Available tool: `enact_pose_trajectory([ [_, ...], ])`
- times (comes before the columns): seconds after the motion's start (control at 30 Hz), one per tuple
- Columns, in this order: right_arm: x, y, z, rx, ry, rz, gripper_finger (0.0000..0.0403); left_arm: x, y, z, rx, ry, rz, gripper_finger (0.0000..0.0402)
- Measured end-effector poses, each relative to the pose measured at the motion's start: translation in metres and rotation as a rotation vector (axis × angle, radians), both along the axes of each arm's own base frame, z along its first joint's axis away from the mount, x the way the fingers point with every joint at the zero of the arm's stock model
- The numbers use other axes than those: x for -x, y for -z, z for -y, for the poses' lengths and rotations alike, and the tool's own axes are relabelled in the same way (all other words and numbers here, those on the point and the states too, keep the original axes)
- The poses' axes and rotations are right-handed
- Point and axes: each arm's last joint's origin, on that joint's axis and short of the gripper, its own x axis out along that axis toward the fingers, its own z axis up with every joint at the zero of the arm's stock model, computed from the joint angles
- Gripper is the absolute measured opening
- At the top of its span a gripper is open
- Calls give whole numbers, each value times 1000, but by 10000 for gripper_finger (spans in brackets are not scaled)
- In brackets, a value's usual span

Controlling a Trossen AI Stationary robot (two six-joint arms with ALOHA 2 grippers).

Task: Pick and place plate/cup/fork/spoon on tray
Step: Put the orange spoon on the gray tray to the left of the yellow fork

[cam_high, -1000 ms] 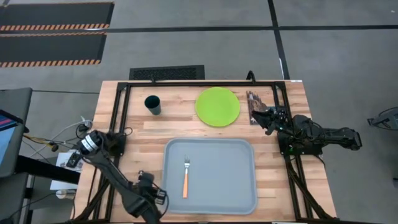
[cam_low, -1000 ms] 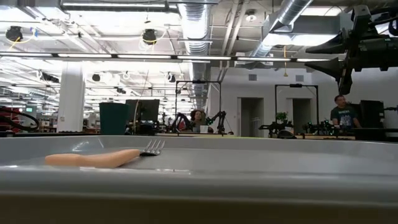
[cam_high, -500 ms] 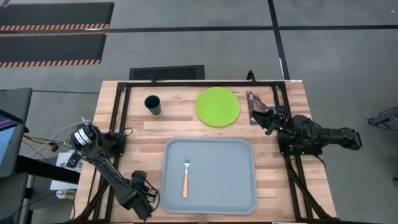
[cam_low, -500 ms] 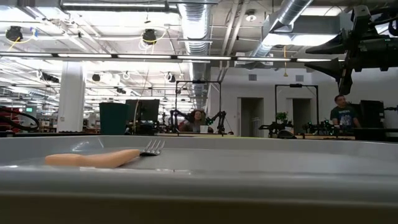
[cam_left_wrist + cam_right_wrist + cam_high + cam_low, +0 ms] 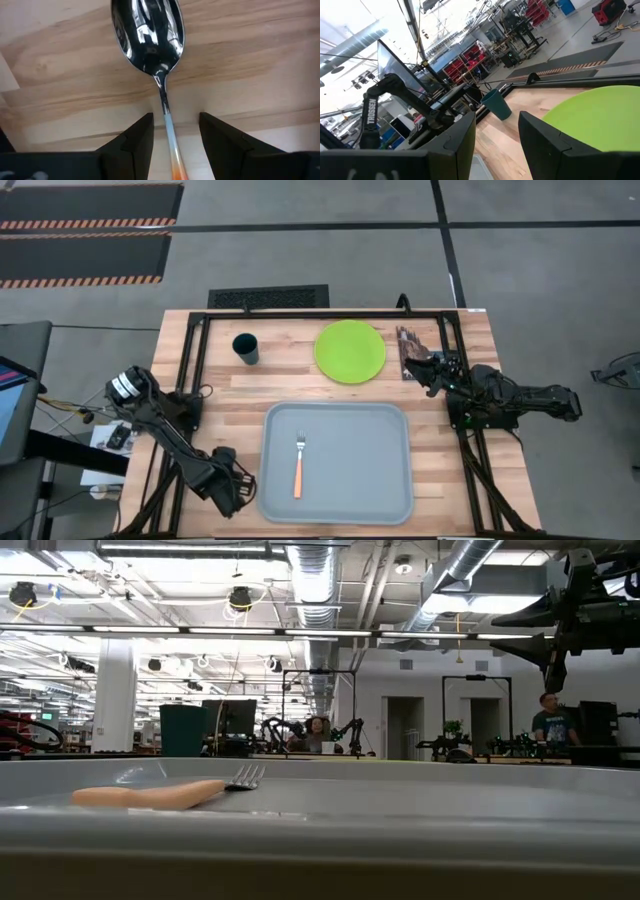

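One plate (image 5: 350,351), one cup (image 5: 245,347), one fork (image 5: 298,464), one spoon (image 5: 150,47) and one tray (image 5: 380,470) are counted. The fork is laid inside the tray, in its left half. The plate and the cup are placed on the worktop (image 5: 280,385) beyond the tray, the cup to the left of the plate. The left tool (image 5: 173,132) is found low at the tray's left edge, fingers (image 5: 135,140) parted slightly, and the spoon handle is seen between them, over the wood. The right tool (image 5: 428,368) is kept raised just beside the plate's right side, opened and holding nothing.
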Motion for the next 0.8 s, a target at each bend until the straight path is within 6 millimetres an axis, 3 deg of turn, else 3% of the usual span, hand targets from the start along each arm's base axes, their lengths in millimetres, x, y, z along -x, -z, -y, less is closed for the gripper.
enact_pose_trajectory([
  [0.17, 0, 0, 0, 0, 0, -2, 175, -3, 1, -3, 16, 6, -20, 122],
  [0.43, 0, 0, 0, 0, 0, -1, 175, -1, 8, -9, 21, 26, -43, 9],
  [0.8, 0, 0, 0, -1, 0, 2, 175, -5, 0, -9, 1, 8, -27, 1],
])
